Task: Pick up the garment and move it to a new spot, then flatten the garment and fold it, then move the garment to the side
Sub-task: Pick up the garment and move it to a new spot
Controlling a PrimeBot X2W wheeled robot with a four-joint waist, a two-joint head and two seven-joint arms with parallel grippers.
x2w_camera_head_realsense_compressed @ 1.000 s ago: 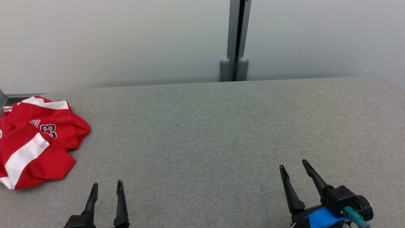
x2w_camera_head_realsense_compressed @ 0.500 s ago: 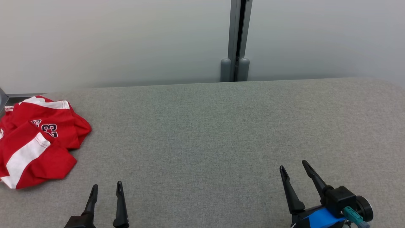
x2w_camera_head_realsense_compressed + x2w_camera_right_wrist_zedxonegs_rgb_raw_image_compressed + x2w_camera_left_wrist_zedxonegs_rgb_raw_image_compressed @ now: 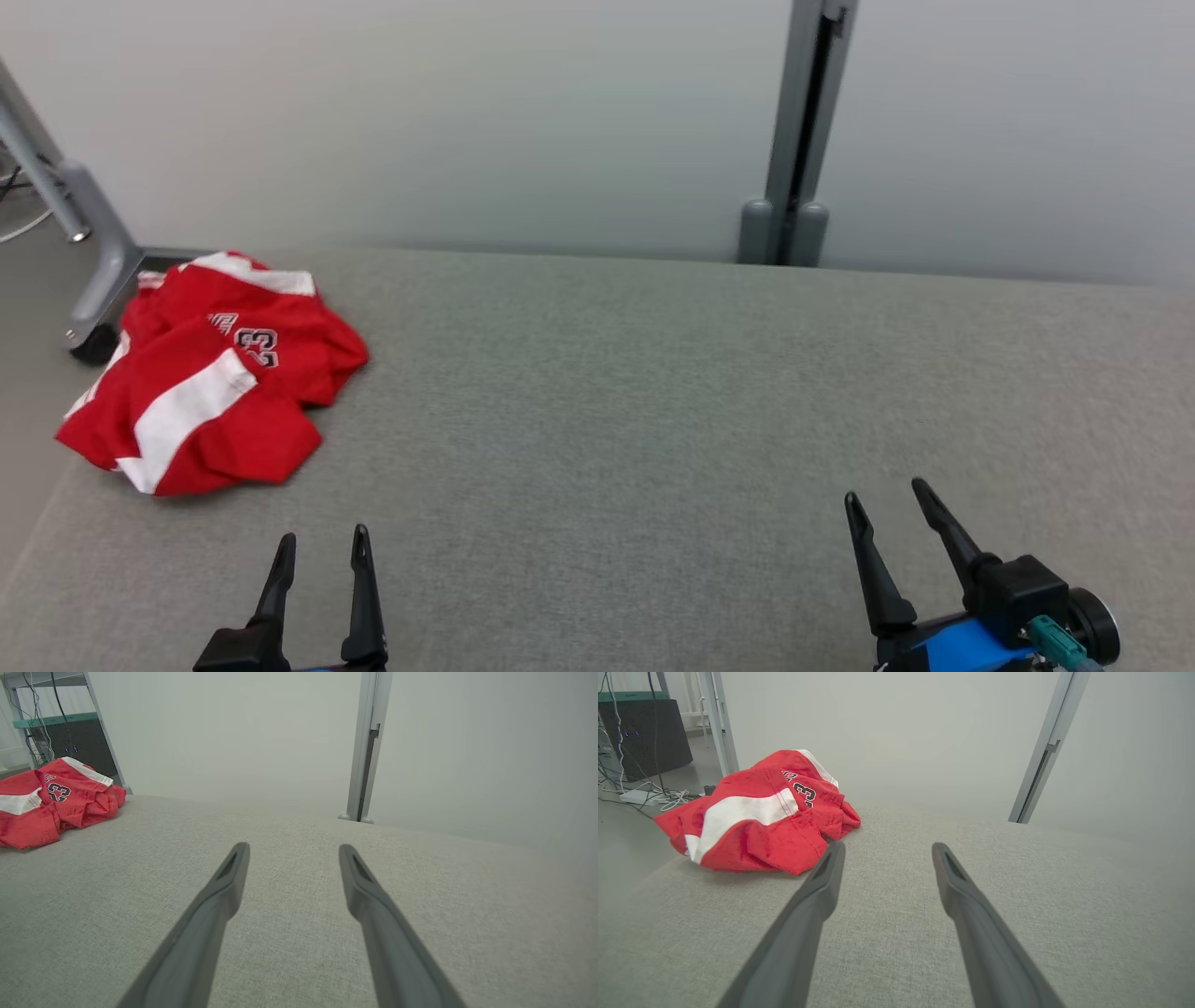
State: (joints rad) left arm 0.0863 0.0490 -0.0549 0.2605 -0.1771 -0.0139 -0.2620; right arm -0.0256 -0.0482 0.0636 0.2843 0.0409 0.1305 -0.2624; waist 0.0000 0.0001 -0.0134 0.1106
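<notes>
The garment [image 3: 219, 373], a red piece with white bands and a dark number printed on it, lies crumpled at the far left of the grey bench [image 3: 653, 392]. Its left end reaches the bench's left edge and may hang just over it. Nothing touches it.

Both claws hover above the near edge with their fingers pointing away from the robot. The left claw [image 3: 323, 537] has its two fingers apart and nothing between them. The right claw [image 3: 885, 492] is likewise spread and empty.

The relation that matters is which way the heap lies from each claw. It sits ahead of the left claw and off to its left. In the left wrist view the nearest red fold lies just beyond and left of the left fingertip [image 3: 833, 851], apart from it. From the right claw the heap is well apart, across most of the bench; in the right wrist view it shows small at the far left. The left arm is clearly the nearer one, and the pick-up most likely falls to it, reaching forward and leftward.

The heap has no clean long axis. It is bunched into a rough mound, with one white band running aslant from near left to far right. A grasp would probably go to the near right folds, which face the left claw. The wide bare cloth to the right offers room for setting down and flattening.
</notes>
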